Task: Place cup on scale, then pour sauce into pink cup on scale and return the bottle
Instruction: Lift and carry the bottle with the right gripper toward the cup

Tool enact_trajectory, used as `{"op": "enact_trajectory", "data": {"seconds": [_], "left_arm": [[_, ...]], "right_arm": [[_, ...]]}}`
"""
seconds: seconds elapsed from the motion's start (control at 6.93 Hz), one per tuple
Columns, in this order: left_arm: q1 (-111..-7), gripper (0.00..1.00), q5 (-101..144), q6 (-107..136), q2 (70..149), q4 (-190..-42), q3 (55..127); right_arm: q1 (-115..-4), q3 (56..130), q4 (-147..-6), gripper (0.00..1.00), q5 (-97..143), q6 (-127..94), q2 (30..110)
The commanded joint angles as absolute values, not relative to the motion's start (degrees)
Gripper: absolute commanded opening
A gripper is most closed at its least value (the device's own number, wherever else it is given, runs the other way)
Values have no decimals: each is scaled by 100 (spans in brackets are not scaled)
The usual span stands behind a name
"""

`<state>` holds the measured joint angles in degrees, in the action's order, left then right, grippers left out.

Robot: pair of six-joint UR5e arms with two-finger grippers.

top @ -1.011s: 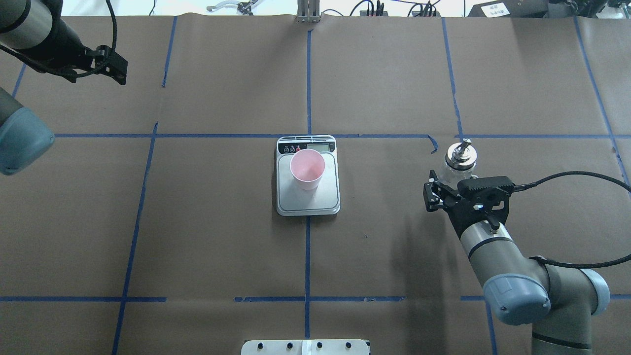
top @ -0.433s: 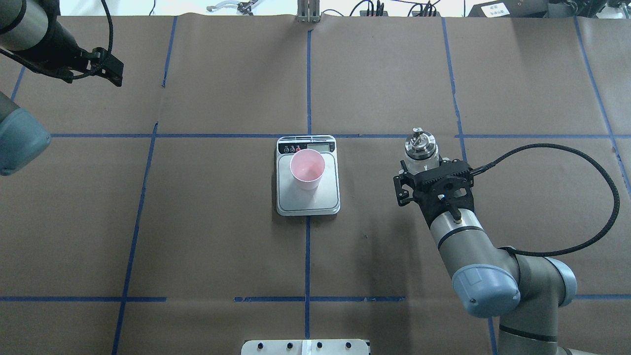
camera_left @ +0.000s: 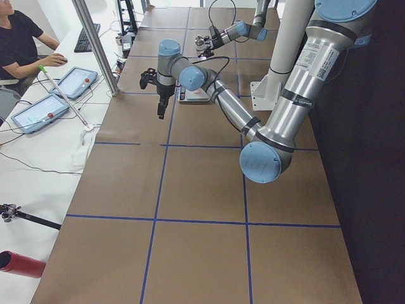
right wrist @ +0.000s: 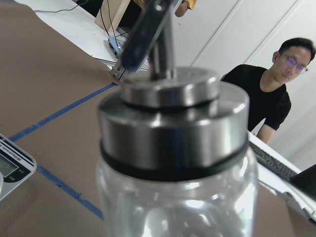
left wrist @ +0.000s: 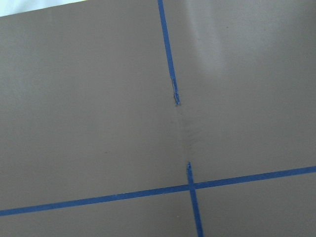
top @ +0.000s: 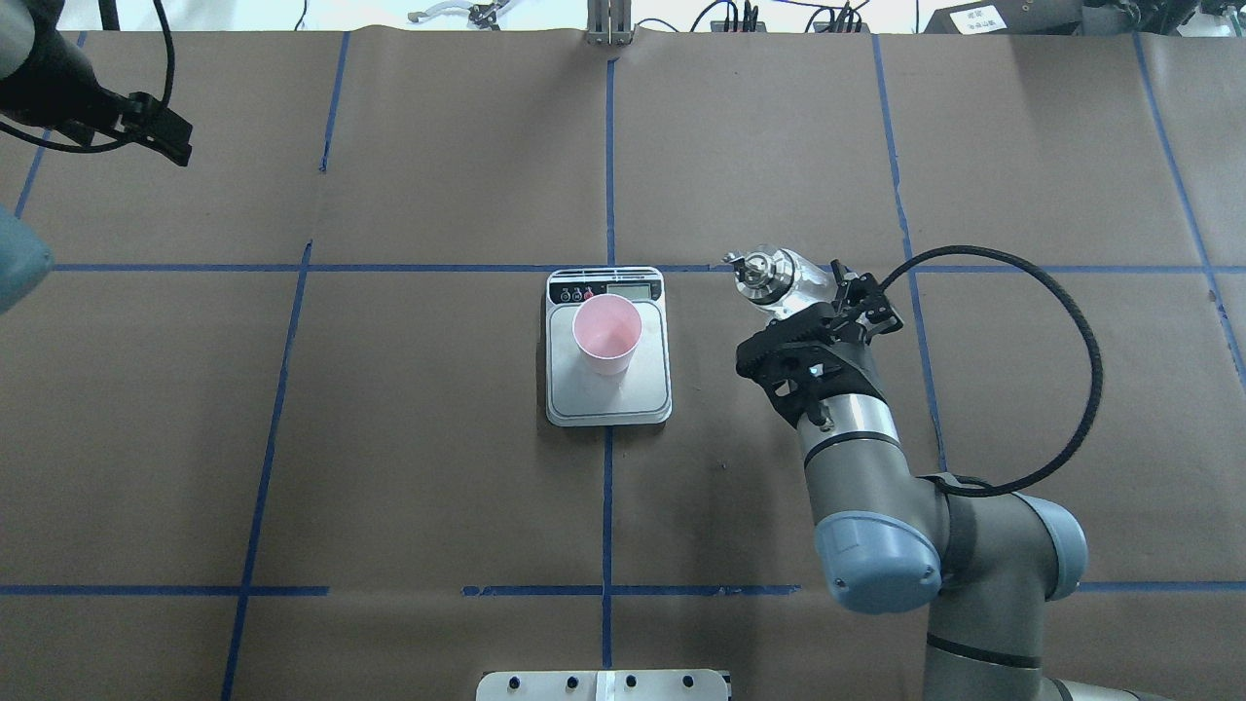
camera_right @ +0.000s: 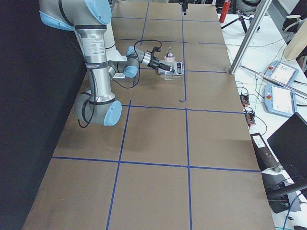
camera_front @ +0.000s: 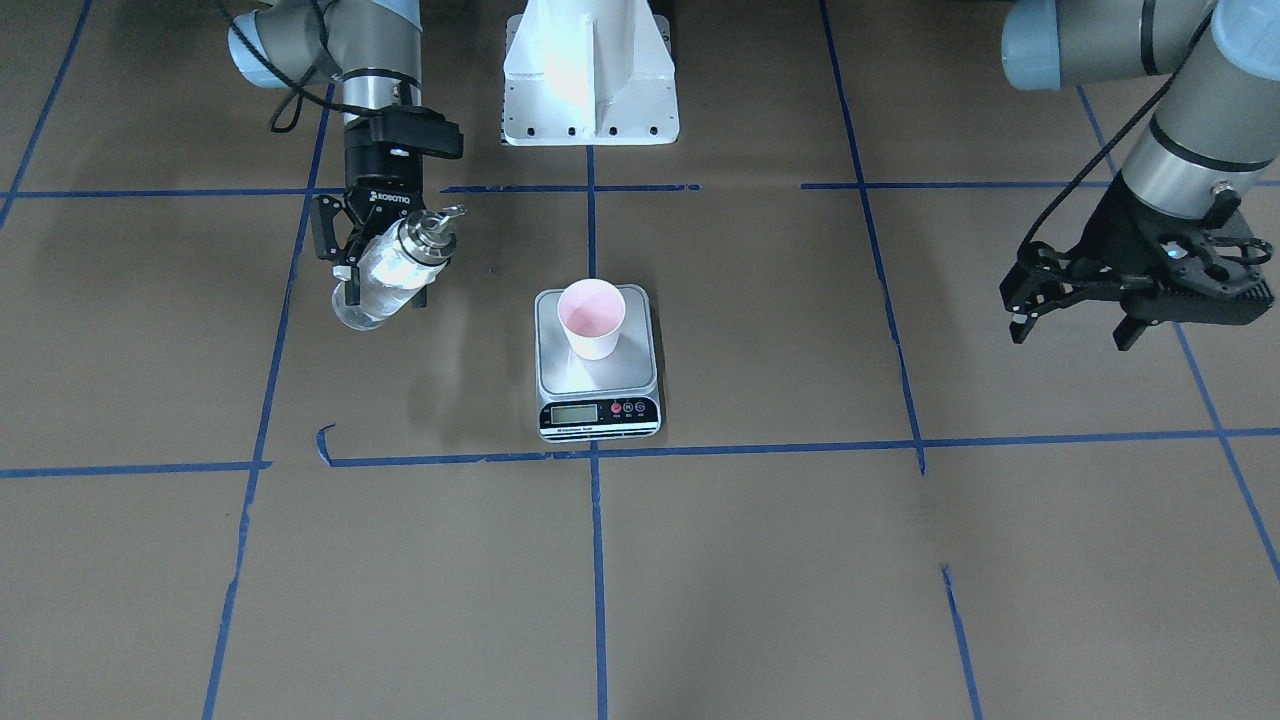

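Note:
The pink cup [top: 606, 334] stands upright on the scale [top: 608, 401] at the table's middle; both also show in the front view, the cup [camera_front: 592, 318] on the scale [camera_front: 598, 378]. My right gripper [top: 816, 292] is shut on the clear glass bottle [top: 779, 277], held above the table to the right of the scale and tilted, its silver cap and spout toward the scale. The front view shows the bottle [camera_front: 390, 270] slanted in that gripper [camera_front: 375, 275]. The right wrist view shows its cap [right wrist: 170, 128] close up. My left gripper [camera_front: 1072, 325] is open and empty, far off to the left.
The white robot base [camera_front: 590, 70] stands at the table's near edge behind the scale. Blue tape lines cross the brown paper [left wrist: 98, 123]. An operator [right wrist: 276, 94] sits beyond the far edge, with tablets [camera_left: 63, 88] on a side desk.
My right arm has carried the bottle left toward the scale and tipped it from upright to slanted, spout toward the scale. My left arm has drawn back further left.

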<state>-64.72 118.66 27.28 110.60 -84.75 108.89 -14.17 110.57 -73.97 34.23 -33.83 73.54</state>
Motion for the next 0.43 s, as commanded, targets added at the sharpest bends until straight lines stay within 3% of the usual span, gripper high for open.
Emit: {"op": "enact_trajectory", "data": {"seconds": [0.0, 0.29], "left_arm": [[-7108, 100, 12074, 879, 10680, -8490, 10707], [-7442, 100, 12146, -15, 10661, -8778, 10128]], "right_arm": [[-1389, 11048, -8889, 0, 3078, -2998, 6761], [-1380, 11030, -9132, 0, 2902, -1801, 6724]]}}
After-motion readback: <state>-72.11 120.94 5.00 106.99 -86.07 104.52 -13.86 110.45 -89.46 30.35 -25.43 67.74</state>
